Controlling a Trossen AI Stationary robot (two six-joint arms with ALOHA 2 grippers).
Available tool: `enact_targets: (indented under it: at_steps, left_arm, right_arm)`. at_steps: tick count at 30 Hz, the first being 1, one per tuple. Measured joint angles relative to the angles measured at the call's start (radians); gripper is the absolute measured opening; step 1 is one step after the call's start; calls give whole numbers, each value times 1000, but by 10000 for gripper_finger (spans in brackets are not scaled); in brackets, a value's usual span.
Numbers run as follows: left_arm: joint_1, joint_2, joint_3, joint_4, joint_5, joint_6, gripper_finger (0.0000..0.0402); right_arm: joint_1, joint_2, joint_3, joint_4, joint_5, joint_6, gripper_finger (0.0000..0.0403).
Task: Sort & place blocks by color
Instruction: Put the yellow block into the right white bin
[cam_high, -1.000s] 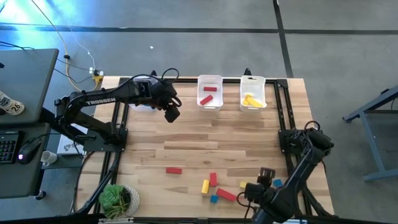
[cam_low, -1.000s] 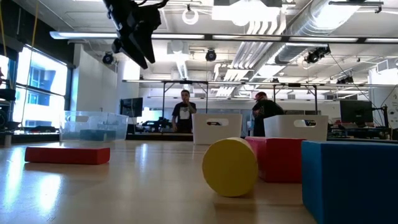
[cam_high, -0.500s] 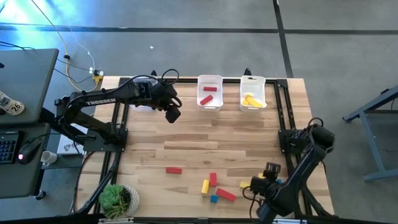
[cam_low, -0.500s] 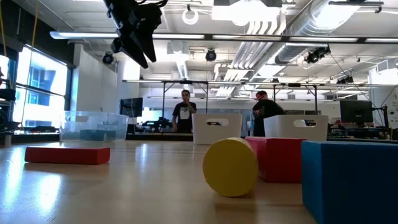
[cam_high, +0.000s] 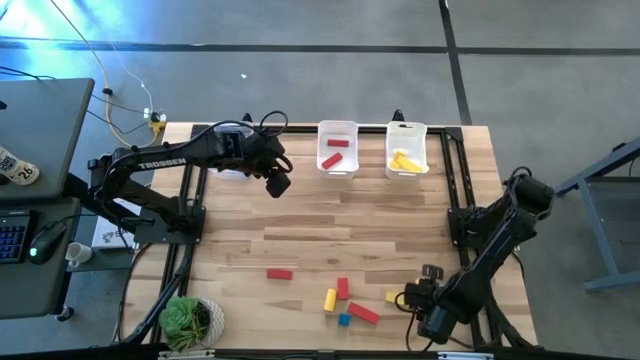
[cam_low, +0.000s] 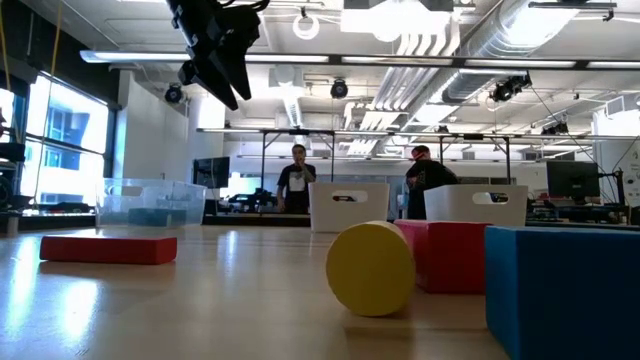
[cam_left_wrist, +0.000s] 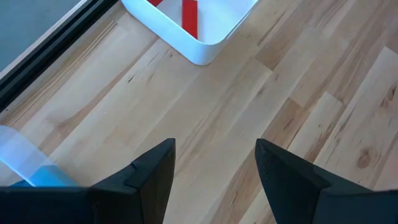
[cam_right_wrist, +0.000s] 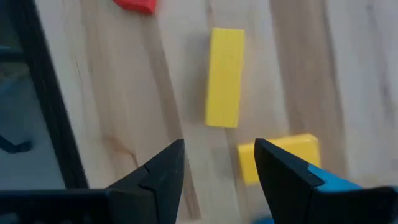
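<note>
Loose blocks lie flat on the near half of the table: a red bar (cam_high: 279, 273), a yellow bar (cam_high: 330, 299), two red bars (cam_high: 343, 288) (cam_high: 364, 313), a small blue cube (cam_high: 344, 319) and a small yellow block (cam_high: 393, 296). My right gripper (cam_high: 412, 298) (cam_right_wrist: 217, 168) is open, low at the near right. The small yellow block (cam_right_wrist: 280, 158) sits just beside one of its fingers, and the yellow bar (cam_right_wrist: 225, 78) lies ahead. My left gripper (cam_high: 277, 183) (cam_left_wrist: 214, 168) is open and raised over the far left, near the bins. It also shows in the low view (cam_low: 215, 50).
Three bins stand along the far edge: a clear one (cam_high: 232, 160) holding blue, a white one (cam_high: 337, 148) with red bars and a white one (cam_high: 406, 150) with yellow blocks. A potted plant (cam_high: 190, 320) sits at the near left corner. People stand in the room beyond (cam_low: 296, 180).
The right arm's elbow has swung out toward the table's right edge and away from the near edge. Its gripper has come down low by the small yellow block at the near right. The left arm and the blocks have kept still.
</note>
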Motion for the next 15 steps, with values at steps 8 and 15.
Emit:
enact_targets:
  at_steps: [8, 15]
  left_arm:
    - [0, 0, 0, 0, 0, 1, 207]
    - [0, 0, 0, -1, 0, 2, 207]
  right_arm:
    - [-38, -1, -72, 109, -12, -8, 181]
    - [-83, 5, -98, 165, -12, -54, 181]
